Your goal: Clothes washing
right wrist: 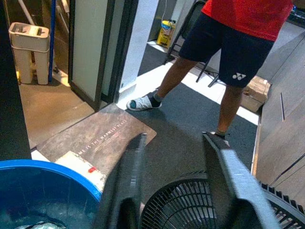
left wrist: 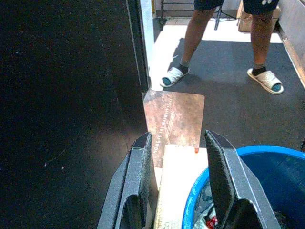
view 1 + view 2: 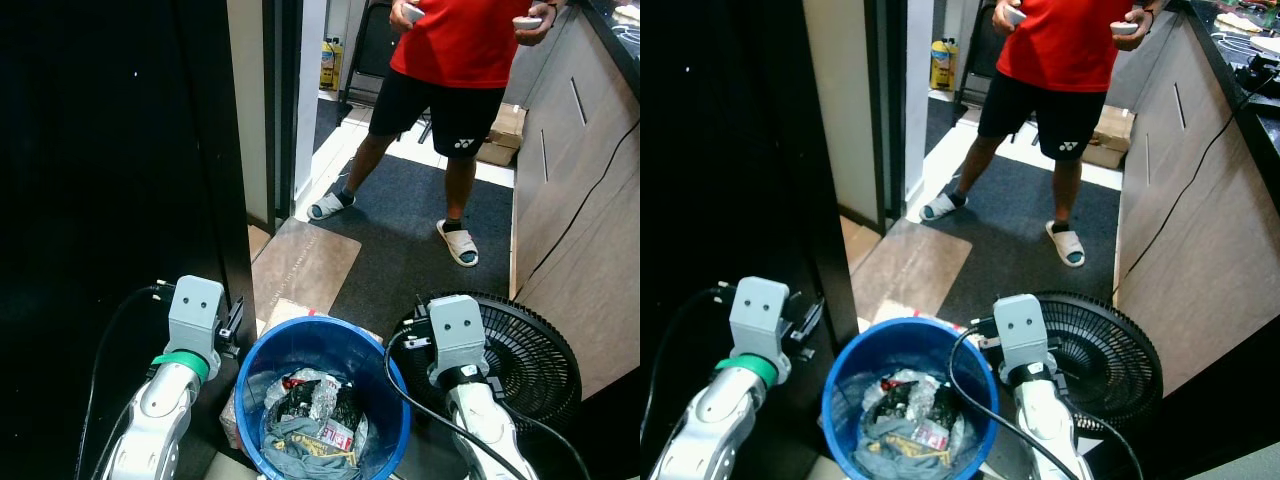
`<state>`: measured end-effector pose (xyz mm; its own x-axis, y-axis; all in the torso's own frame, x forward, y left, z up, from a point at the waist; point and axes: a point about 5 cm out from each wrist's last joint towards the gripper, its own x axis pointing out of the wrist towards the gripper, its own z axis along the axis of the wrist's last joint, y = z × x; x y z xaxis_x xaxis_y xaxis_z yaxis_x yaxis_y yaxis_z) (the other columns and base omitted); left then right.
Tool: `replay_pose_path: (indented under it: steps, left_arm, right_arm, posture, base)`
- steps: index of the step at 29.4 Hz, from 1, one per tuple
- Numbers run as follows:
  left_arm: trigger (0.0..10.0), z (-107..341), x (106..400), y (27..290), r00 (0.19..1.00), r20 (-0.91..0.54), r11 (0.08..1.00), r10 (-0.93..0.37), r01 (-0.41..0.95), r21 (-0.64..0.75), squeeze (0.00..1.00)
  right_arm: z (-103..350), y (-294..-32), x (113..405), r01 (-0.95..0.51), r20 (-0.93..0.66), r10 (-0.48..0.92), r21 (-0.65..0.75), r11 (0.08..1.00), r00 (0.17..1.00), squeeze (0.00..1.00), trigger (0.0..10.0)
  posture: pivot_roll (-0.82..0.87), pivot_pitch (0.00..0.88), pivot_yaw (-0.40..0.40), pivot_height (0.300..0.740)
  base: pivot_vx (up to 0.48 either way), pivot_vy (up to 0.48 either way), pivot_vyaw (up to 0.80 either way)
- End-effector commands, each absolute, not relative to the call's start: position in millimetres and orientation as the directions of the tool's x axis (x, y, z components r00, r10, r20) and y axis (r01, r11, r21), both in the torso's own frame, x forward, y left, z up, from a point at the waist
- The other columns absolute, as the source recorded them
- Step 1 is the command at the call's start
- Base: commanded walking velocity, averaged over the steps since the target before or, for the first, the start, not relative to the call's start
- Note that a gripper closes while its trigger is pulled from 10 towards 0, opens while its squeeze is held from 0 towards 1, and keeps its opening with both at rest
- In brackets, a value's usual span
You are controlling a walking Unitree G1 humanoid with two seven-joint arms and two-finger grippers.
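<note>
A blue bucket (image 3: 322,345) stands on the floor just in front of me, between my two arms. Grey and dark clothes (image 3: 305,425) lie crumpled inside it, with some printed fabric among them. My left arm (image 3: 180,370) is raised at the bucket's left side. Its gripper (image 2: 177,143) is open and empty, above the rim (image 2: 198,191) and pointing forward over the floor. My right arm (image 3: 465,380) is at the bucket's right side. That gripper (image 1: 174,140) is also open and empty, over the left edge of a fan.
A black floor fan (image 3: 535,360) lies right of the bucket. A brown doormat (image 3: 305,265) lies ahead at a doorway. A person (image 3: 455,60) in a red shirt stands on the dark carpet holding controllers. A black panel (image 3: 110,150) closes the left, wooden cabinets (image 3: 570,180) the right.
</note>
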<state>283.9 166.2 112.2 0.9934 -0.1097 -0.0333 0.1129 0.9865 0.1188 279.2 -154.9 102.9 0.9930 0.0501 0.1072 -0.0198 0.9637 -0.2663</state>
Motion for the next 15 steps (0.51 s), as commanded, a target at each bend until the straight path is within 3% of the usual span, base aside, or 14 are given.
replay_pose_path:
  steps: [1, 15]
  left_arm:
    - [10.0, 105.5, 280.8, 165.0, 0.991, -0.060, 0.984, -0.117, 0.124, 0.126, 0.00]
    - [10.0, 105.1, 280.5, 164.7, 0.991, -0.061, 0.984, -0.118, 0.125, 0.125, 0.00]
  right_arm:
    - [98.0, -157.9, 277.8, -0.018, 0.082, 0.041, -0.259, 0.966, 0.996, 1.00, 10.0]
    - [97.6, -158.1, 276.9, -0.015, 0.080, 0.037, -0.258, 0.966, 0.996, 1.00, 10.0]
  posture:
    - [0.08, 0.016, -0.010, 0.740]
    - [0.08, 0.018, -0.009, 0.740]
  base:
    - [0.000, 0.000, 0.00]
    - [0.000, 0.000, 0.00]
